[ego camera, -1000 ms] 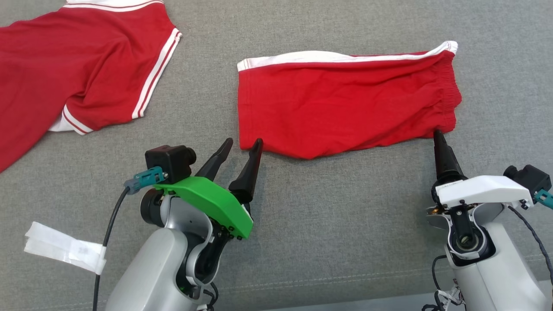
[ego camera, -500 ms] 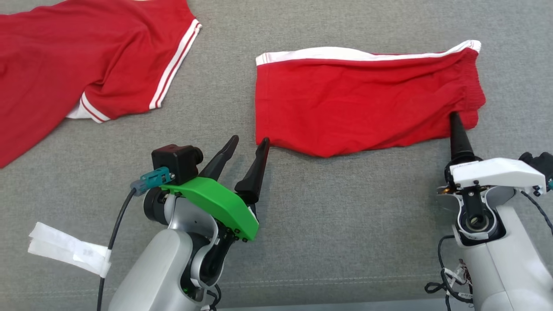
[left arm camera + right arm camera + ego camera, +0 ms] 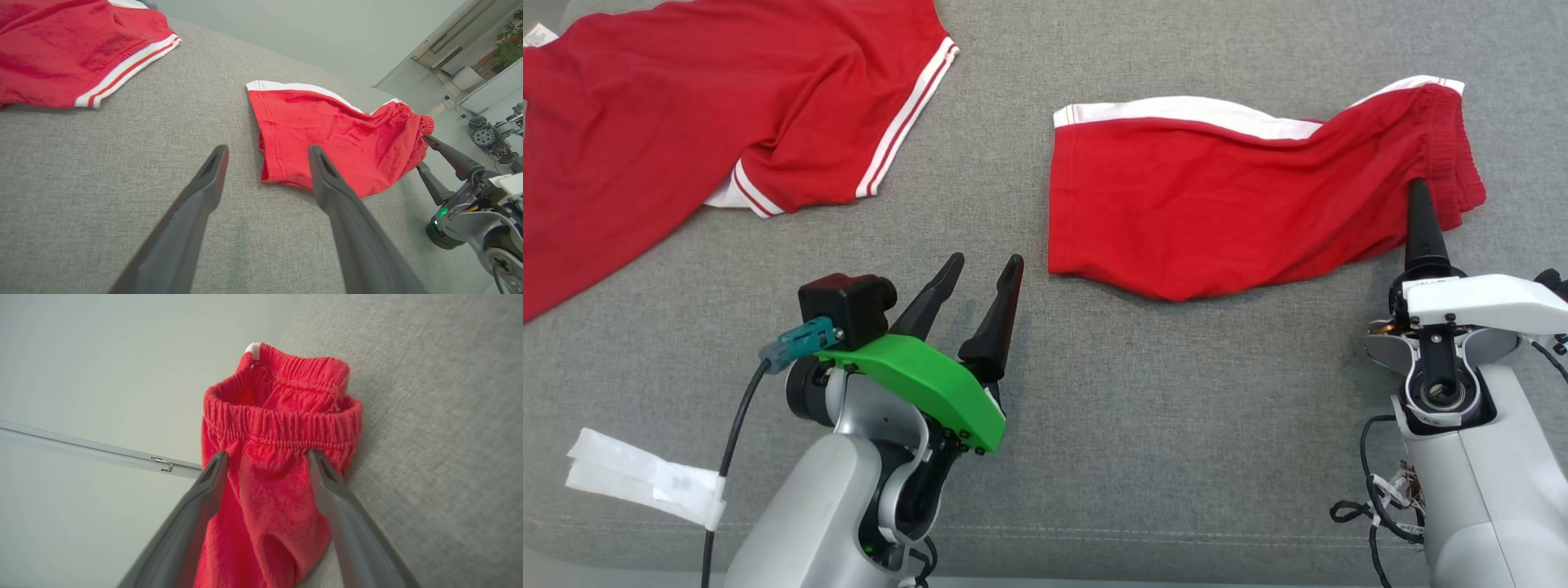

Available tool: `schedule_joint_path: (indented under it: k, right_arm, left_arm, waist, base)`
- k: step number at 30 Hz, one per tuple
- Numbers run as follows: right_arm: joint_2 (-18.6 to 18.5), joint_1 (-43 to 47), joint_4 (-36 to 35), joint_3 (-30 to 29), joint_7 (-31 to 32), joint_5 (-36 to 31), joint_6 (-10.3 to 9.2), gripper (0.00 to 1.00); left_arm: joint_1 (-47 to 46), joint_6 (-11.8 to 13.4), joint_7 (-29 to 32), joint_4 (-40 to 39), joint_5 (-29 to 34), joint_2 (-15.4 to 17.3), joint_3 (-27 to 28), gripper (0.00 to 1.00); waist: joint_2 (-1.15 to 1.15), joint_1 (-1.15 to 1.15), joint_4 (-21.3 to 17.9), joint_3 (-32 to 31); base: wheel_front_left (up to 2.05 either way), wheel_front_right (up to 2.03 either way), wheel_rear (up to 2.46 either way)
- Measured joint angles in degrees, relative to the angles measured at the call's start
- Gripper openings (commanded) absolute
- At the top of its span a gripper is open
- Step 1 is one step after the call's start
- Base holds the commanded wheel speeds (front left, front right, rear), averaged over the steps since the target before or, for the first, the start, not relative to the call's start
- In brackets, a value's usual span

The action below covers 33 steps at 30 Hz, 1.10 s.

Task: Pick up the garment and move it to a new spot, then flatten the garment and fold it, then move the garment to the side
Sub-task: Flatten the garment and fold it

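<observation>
- The garment, a pair of red shorts (image 3: 1225, 220) with a white side stripe, lies on the grey fabric worktop (image 3: 1176, 408), right of centre in the head view; a red shirt (image 3: 686, 122) lies well apart at the far left
- The shorts look doubled over, one leg on the other, and mostly flat, with soft creases along the near edge; I judge the flattening and folding largely done, though whether a further fold is meant I cannot tell
- The last step, moving the garment to the side, looks not yet done; nothing is lifted, nothing gripped
- The right gripper (image 3: 1419, 192) sits at the elastic waistband (image 3: 282, 428) end; its jaws stand open and straddle the fabric, the gathered band just past the fingertips in the right wrist view; the cloth is between the jaws but not pinched
- The left gripper (image 3: 986, 260) hovers over bare worktop near the hem corner at the opposite end; its jaws stand open and empty, clear of the cloth
- By my reading the right jaws need only close, while the left jaws must first reach the hem; a one-ended lift could undo the fold
</observation>
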Motion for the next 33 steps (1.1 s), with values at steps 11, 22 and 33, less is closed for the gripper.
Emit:
schedule_joint_path:
  k: [11,22,33]
  right_arm:
    - [0.38,0.69,0.98,0.99,-0.15,1.32,0.33,1.00]
    - [0.51,3.35,0.45,2.48,-0.14,0.22,-1.10,1.00]
    - [0.52,3.04,-0.10,2.43,-0.09,-0.19,-2.24,1.00]
  left_arm:
    - [1.94,0.32,-0.60,-1.05,-0.01,0.51,2.27,1.00]
    - [3.32,0.80,-0.91,-2.69,0.00,1.04,2.66,1.00]
    - [3.32,0.81,-0.45,-2.75,0.23,1.12,2.37,1.00]
  waist:
    - [0.00,0.00,-0.18,-0.74]
    - [0.00,0.00,-2.66,-0.10]
    - [0.00,0.00,-2.73,0.50]
  base:
    - [0.00,0.00,0.00]
    - [0.00,0.00,0.00]
    - [0.00,0.00,0.00]
